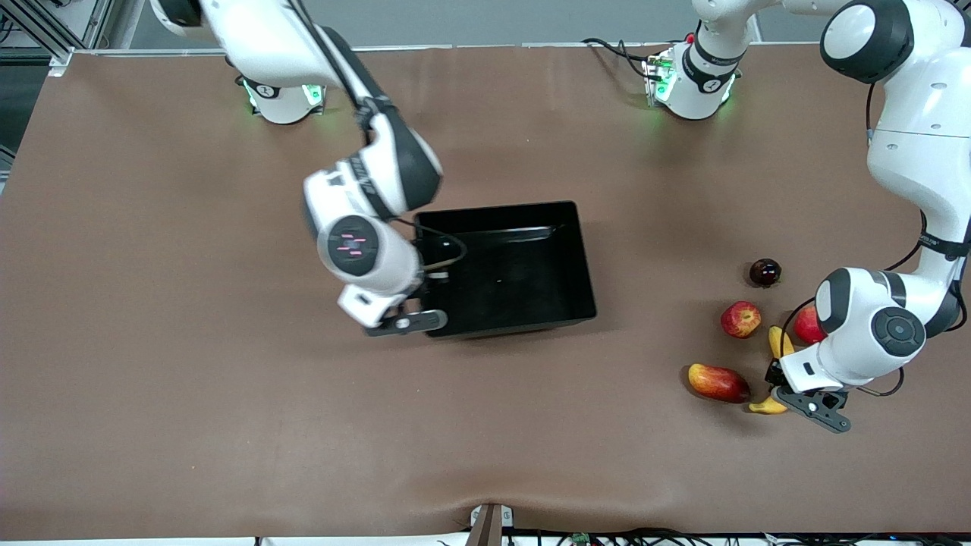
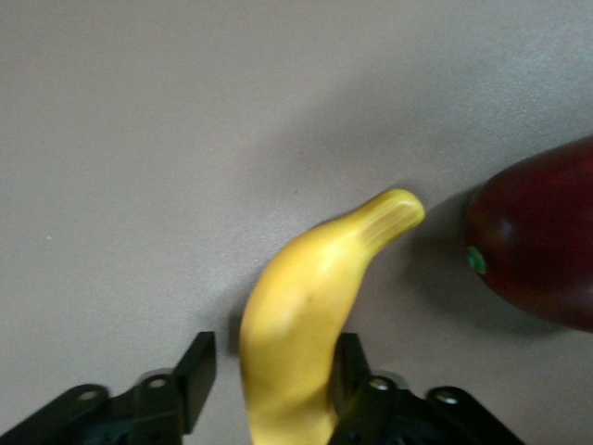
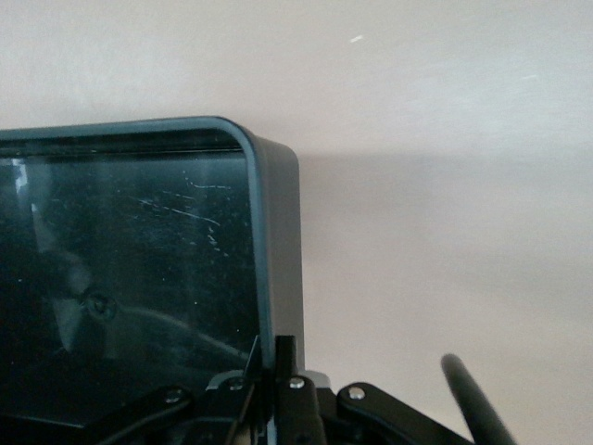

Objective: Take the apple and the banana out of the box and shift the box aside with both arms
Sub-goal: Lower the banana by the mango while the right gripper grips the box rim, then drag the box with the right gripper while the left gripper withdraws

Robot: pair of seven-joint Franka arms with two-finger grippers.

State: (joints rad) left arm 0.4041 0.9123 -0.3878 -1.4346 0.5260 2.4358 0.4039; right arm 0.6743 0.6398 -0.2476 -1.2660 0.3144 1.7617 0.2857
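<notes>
The black box (image 1: pixel 507 267) is hanging empty over mid-table, its wall pinched by the shut right gripper (image 1: pixel 413 322). The banana (image 1: pixel 779 343) is lying among the fruit beside the apple (image 1: pixel 740 318), toward the left arm's end. The left gripper (image 1: pixel 813 406) is standing part-open around it, seemingly letting go; next it must reach the box.

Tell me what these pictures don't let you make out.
- Banana, front view: its middle is hidden by the left gripper; left wrist view cuts off its lower end.
- Pinkish-red fruit, front view: half covered by the left arm.
- Box, front view: the wall the right gripper pinches is hidden under that arm; right wrist view shows only one corner.
- Mango-like fruit, left wrist view: cut by the edge.
</notes>
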